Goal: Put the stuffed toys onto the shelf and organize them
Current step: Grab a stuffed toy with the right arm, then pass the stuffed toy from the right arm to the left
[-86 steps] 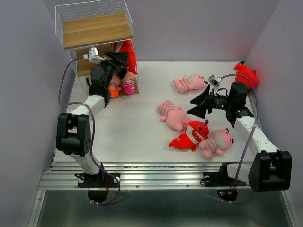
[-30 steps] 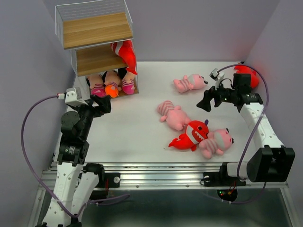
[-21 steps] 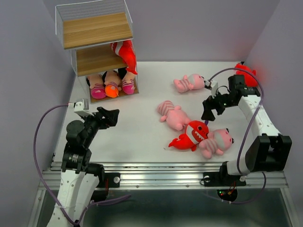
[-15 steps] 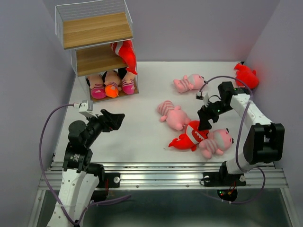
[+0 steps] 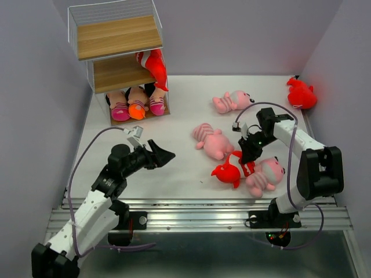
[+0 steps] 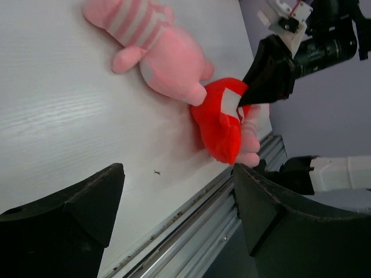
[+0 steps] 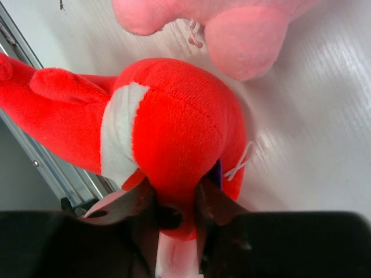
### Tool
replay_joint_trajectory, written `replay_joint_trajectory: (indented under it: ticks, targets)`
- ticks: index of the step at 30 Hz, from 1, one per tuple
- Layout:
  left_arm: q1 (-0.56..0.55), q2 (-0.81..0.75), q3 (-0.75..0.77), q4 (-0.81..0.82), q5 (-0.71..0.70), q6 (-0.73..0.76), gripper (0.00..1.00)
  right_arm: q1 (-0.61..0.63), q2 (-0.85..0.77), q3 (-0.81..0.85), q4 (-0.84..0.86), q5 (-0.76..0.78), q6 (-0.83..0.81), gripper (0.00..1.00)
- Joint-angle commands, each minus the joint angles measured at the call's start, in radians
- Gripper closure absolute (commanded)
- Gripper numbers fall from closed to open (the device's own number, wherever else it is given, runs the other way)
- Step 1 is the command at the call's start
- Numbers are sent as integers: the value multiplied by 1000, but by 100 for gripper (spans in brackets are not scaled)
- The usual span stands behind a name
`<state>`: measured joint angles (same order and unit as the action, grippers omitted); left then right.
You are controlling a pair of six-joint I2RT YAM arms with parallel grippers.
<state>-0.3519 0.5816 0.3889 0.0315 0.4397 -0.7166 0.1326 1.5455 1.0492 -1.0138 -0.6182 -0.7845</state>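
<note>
The shelf (image 5: 116,52) stands at the back left, with three dolls (image 5: 134,108) on its bottom tier and a red shark (image 5: 154,65) at the edge of the middle tier. My right gripper (image 5: 248,155) (image 7: 174,194) is shut on a second red shark (image 5: 228,172) (image 7: 174,121) near the table's front, pinching its body. Pink striped animals lie at the back (image 5: 232,101), in the middle (image 5: 211,141) (image 6: 156,52) and beside the held shark (image 5: 265,174). A third shark (image 5: 301,92) lies far right. My left gripper (image 5: 163,156) (image 6: 177,171) hangs open over bare table, facing the held shark (image 6: 223,124).
The metal rail (image 5: 191,217) runs along the table's front edge just below the held shark. Purple walls close in the left, back and right sides. The shelf's top board (image 5: 119,36) carries nothing.
My right gripper came down from the back onto the red shark and closed on it, dragging it slightly. My left arm swung away from the shelf toward the table's middle.
</note>
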Motion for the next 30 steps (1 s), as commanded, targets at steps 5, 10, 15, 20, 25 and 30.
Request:
replay_joint_trajectory:
  ticks: [5,10,15,20,25,30]
  targets:
    - [-295,208,73,289,-202,-17,14,7,-91,75,-12,11,8,99]
    - [-335,222,122,326,-211,69,14,7,-169,192,-40,46,30,99]
    - [-427,283,185,389,-229,161,14,7,-196,285,-61,25,30,99]
    - [-579,400,274,435,-303,305,13,7,-177,295,-92,21,-39,99]
    - [-656,596,422,424,-326,402,13,16,-165,345,-155,14,-93,96]
    - [-719,768,560,366,-306,459,14,16,-171,374,-177,2,-107,95]
